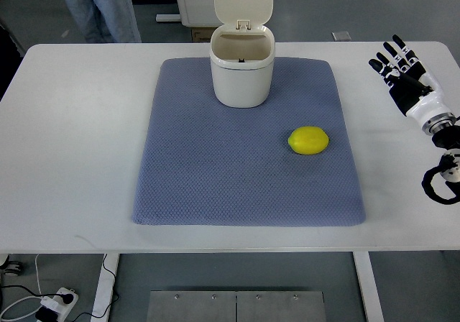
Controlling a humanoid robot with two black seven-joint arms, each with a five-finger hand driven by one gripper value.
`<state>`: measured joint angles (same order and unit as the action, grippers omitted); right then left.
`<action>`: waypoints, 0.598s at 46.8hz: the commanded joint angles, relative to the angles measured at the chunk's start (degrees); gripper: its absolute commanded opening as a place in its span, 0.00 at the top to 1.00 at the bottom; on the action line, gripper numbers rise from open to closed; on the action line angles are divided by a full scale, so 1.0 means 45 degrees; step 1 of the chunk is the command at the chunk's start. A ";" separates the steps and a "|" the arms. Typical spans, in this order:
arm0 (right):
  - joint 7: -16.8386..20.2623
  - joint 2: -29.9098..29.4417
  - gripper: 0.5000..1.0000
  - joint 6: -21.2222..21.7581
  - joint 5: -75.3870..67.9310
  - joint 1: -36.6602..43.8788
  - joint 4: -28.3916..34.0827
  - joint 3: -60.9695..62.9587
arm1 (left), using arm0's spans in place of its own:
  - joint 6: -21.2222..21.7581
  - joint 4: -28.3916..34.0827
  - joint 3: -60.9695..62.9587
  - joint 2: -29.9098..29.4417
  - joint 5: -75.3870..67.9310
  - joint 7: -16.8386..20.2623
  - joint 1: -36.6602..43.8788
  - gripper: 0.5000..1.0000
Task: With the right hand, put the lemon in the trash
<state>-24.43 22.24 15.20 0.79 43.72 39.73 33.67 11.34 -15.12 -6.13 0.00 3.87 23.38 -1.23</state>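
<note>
The lemon lies on the right part of the blue mat, well apart from the right hand, which is held above the white table near the right edge with its fingers spread and holding nothing. The left hand is out of view. The bin stands at the far end of the mat with its flip lid tilted up and its mouth open.

The lemon's rounded, smooth, waxy skin is the likely trouble: a pinch off its middle could squirt it out or set it rolling, though the mat's woven, dimpled surface should slow it. The bin looks like light, glossy plastic, so a knock from the hand or wrist could tip it or slap the lid shut. Its mouth is fairly narrow, so a release off to one side could bounce the lemon off the rim
</note>
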 commanded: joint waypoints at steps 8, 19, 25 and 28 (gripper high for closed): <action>0.0000 0.0000 0.00 0.0000 0.0001 0.0012 0.0000 -0.0001 | 0.0000 0.0000 -0.0004 0.0000 0.0000 0.0000 0.0000 0.00; -0.0019 0.0000 0.00 0.0000 0.0001 0.0012 0.0000 -0.0001 | 0.0000 0.0000 -0.0004 0.0000 0.0000 0.0000 0.0000 0.00; -0.0058 0.0000 0.00 0.0000 0.0001 0.0031 -0.0019 0.0038 | 0.0000 0.0000 -0.0004 0.0000 0.0000 0.0000 0.0000 0.00; -0.0098 -0.0020 0.00 0.0000 0.0001 0.0031 -0.0019 0.0058 | -0.0040 0.0000 -0.0004 0.0000 0.0000 0.0000 0.0000 0.00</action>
<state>-24.69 22.24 15.20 0.79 43.86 39.70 33.81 11.30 -15.12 -6.15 0.00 3.87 23.38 -1.24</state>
